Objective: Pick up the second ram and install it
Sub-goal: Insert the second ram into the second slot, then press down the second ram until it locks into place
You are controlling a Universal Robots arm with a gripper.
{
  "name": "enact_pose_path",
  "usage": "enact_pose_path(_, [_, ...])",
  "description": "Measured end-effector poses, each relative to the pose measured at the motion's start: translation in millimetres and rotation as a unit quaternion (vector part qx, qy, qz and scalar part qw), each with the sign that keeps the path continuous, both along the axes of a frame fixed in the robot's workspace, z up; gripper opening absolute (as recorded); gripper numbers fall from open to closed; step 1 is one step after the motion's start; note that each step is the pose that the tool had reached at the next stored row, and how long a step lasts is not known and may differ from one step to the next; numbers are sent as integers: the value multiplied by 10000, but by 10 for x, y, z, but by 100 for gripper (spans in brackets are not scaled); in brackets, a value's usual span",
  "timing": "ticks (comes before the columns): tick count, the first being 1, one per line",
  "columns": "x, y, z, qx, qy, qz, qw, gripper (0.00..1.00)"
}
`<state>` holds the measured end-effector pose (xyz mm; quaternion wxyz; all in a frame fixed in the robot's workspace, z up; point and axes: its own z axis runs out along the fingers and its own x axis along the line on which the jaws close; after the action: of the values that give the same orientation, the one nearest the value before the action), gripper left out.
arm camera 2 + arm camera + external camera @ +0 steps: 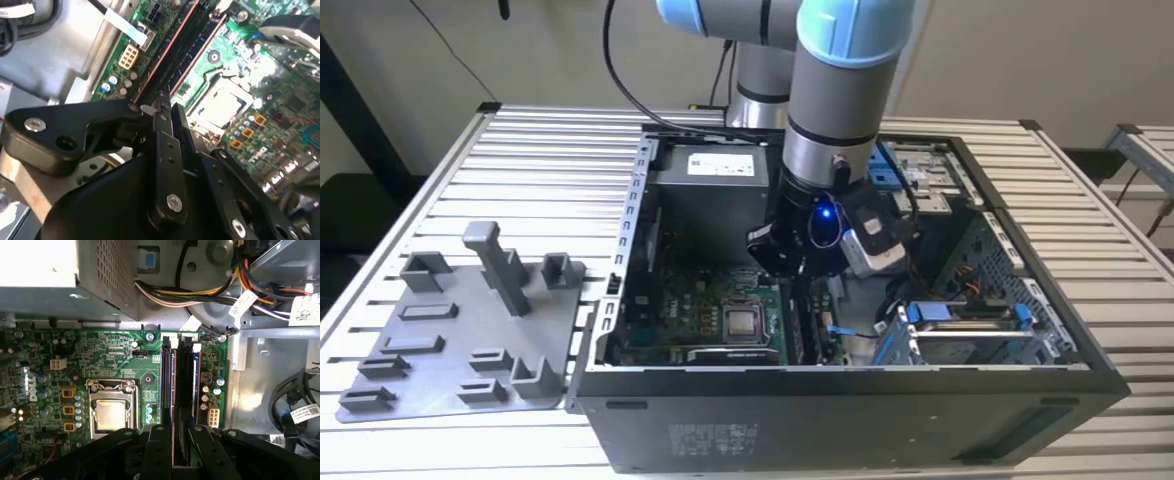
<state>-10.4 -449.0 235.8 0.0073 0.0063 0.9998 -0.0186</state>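
Lowered into the open computer case (640, 250), the tool (803, 262) is seen in the exterior view above the green motherboard (680, 310), just beside the processor socket (744, 323) on the exterior view's right. In the first wrist view the tool (176, 437) is positioned over the memory slots, its 2 black fingers (159, 440) standing on either side of the second ram (183, 390). The fingers are drawn close together with only a narrow gap between them; whether the stick is gripped or merely straddled cannot be told. The second ram is seated upright on edge in a slot of the motherboard (115, 355), parallel to a neighbouring slot (167, 380) just beside it, between the processor socket (111, 412) and the board's edge. In the second wrist view the ram (187, 47) is seen running away from the tool (161, 107) as a long dark strip beside a copper-coloured edge. A bundle of coloured cables (200, 295) is routed above the board from the power supply (60, 275). On the table (547, 150), at the exterior view's left of the case, a grey fixture plate (454, 330) with posts and blocks is laid.
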Motion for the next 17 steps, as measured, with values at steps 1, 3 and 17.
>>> enact_pose_path(1, [0,0,0,0,0,0,10000,22])
enact_pose_path(3, [0,0,0,1,0,0,10000,20])
enact_pose_path(17, [0,0,2,0,0,0,10000,11])
